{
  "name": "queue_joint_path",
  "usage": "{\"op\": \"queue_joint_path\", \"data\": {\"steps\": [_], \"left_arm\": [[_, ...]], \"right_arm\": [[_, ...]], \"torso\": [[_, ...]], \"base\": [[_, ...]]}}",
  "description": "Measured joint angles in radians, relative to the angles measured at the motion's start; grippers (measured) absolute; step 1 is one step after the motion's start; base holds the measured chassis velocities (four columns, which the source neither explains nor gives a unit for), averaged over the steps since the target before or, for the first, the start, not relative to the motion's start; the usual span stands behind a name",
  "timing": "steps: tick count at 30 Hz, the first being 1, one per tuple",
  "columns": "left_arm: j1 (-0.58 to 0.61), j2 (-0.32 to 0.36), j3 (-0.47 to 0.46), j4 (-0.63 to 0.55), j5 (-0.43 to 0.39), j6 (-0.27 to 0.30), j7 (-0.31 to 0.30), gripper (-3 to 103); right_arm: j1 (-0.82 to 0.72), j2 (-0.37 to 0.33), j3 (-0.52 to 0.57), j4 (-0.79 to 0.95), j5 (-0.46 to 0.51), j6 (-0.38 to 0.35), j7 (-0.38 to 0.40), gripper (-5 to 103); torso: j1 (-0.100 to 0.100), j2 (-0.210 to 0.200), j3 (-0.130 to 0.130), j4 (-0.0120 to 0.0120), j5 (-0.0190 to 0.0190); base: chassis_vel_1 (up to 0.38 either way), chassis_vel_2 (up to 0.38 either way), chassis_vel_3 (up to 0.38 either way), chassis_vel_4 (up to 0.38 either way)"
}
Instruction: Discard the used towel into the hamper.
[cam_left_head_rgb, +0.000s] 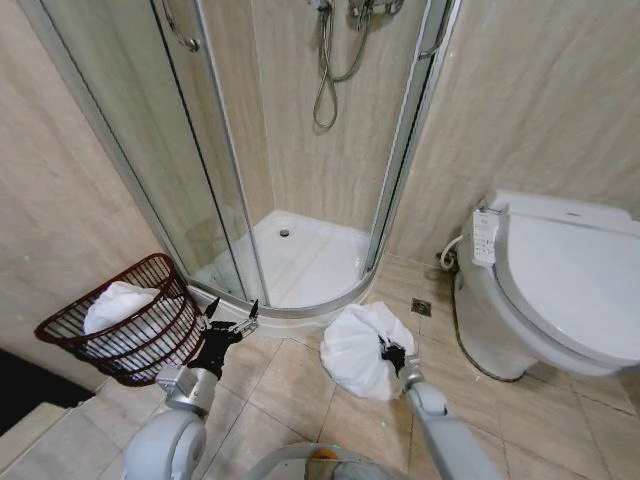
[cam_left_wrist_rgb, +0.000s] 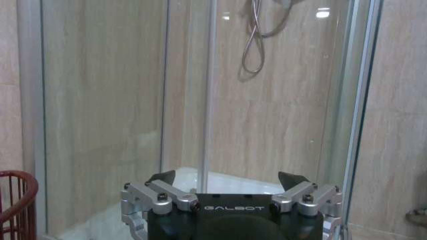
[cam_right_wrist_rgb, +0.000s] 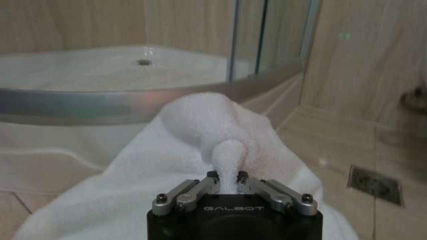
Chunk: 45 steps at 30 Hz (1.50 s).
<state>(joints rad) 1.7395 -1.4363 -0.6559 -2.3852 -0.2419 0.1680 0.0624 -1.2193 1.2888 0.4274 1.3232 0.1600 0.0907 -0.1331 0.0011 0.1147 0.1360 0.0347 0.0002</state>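
Holding the towel (cam_left_head_rgb: 362, 350) is my right gripper (cam_left_head_rgb: 391, 357), low over the tiled floor (cam_left_head_rgb: 300, 390) just in front of the shower tray (cam_left_head_rgb: 300, 260). From the right wrist view the jaws are clenched on a pinched-up fold of the white cloth (cam_right_wrist_rgb: 223, 165), with the rest of the towel bunched and draped around and below them. It looks lifted rather than lying flat, though I cannot tell whether its lower edge touches the floor.

The hamper (cam_left_head_rgb: 150, 345) sits well off to my left, against the wall beside the shower's glass door (cam_left_head_rgb: 190, 150). It is tilted, its open mouth facing up and toward me, and something white (cam_left_head_rgb: 118, 303) already lies inside it. So the thing I care about is plain: the hamper lies to the left of the loaded jaws, across the front of the robot, with my left gripper (cam_left_head_rgb: 229, 321) between the two.

That left gripper is released, its jaws spread wide and holding nothing, hovering just beside the hamper's near rim (cam_left_wrist_rgb: 17, 192) and pointing toward the shower. It is the nearer arm to the hamper, but the right one has the towel. I judge the carry must sweep leftward past the idle arm, and a collision there is the risk.
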Motion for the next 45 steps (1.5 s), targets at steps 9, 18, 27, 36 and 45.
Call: {"op": "queue_joint_path", "data": {"steps": [9,18,27,36,45], "left_arm": [[0.0,0.0,0.0,0.0,0.0,0.0,0.0,100],[0.0,0.0,0.0,0.0,0.0,0.0,0.0,100],[0.0,0.0,0.0,0.0,0.0,0.0,0.0,100],[0.0,0.0,0.0,0.0,0.0,0.0,0.0,100],[0.0,0.0,0.0,0.0,0.0,0.0,0.0,100]], "right_arm": [[-0.126,-0.008,0.037,0.255,0.04,-0.01,-0.016,8],[-0.251,-0.017,0.065,0.519,0.046,0.046,0.036,8],[-0.381,0.019,0.159,0.735,-0.008,0.117,0.07,8],[-0.41,-0.029,0.24,0.986,0.113,0.09,0.086,8],[-0.441,-0.036,0.304,1.079,0.097,0.1,0.123,8]], "torso": [[0.0,0.0,0.0,-0.0001,-0.0004],[0.0,0.0,0.0,0.0,-0.0004],[0.0,0.0,0.0,0.0002,0.0004],[0.0,0.0,0.0,0.0003,-0.0001],[0.0,0.0,0.0,-0.0001,0.0]], "base": [[0.0,0.0,0.0,0.0],[0.0,0.0,0.0,0.0],[0.0,0.0,0.0,0.0],[0.0,0.0,0.0,0.0],[0.0,0.0,0.0,0.0]]}}
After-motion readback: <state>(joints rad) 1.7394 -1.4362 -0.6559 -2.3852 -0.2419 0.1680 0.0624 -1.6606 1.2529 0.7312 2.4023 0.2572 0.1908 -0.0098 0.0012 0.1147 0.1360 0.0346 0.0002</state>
